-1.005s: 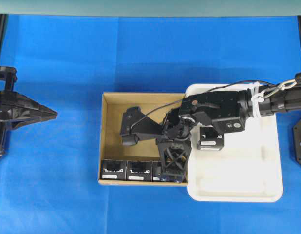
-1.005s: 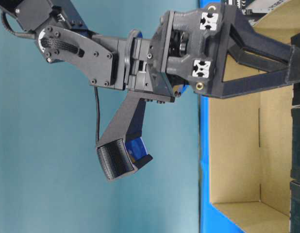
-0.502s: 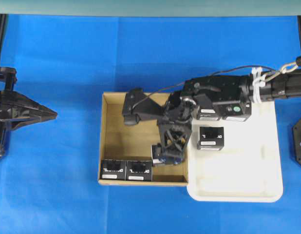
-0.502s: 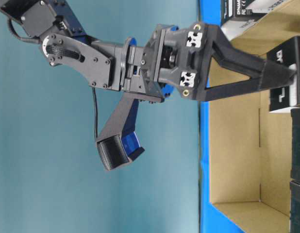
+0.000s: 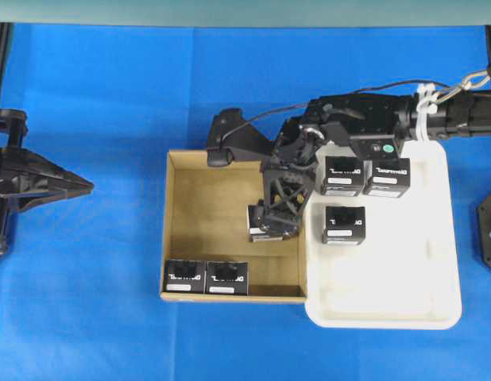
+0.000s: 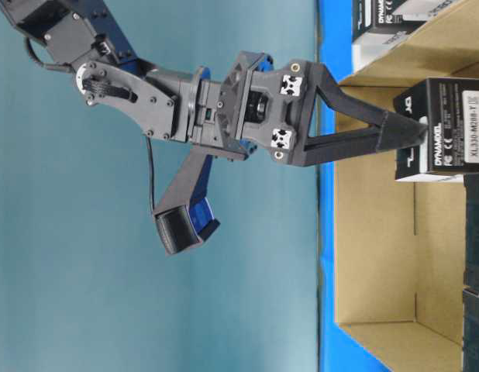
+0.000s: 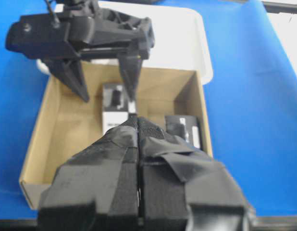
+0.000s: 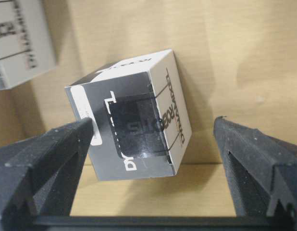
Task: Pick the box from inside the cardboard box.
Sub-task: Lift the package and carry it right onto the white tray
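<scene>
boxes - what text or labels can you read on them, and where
"DYNAMIXEL" and "XL330-M288-T": side of the box between the right gripper jaws, table-level view.
"DYNAMIXEL", mirrored or upside down: same box in the right wrist view.
Fine print beside it, and lettering on the other boxes: too small to read.

The box (image 5: 265, 226) is largely hidden beneath the right gripper (image 5: 279, 221) overhead; its label print blurs.

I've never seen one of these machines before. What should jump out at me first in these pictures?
Probably the black right hand reaching into the brown cardboard box, its two fingers spread wide around a small black box that sits tilted between them. Two more black boxes line the carton's near wall, and three others sit in the white tray beside it.
</scene>
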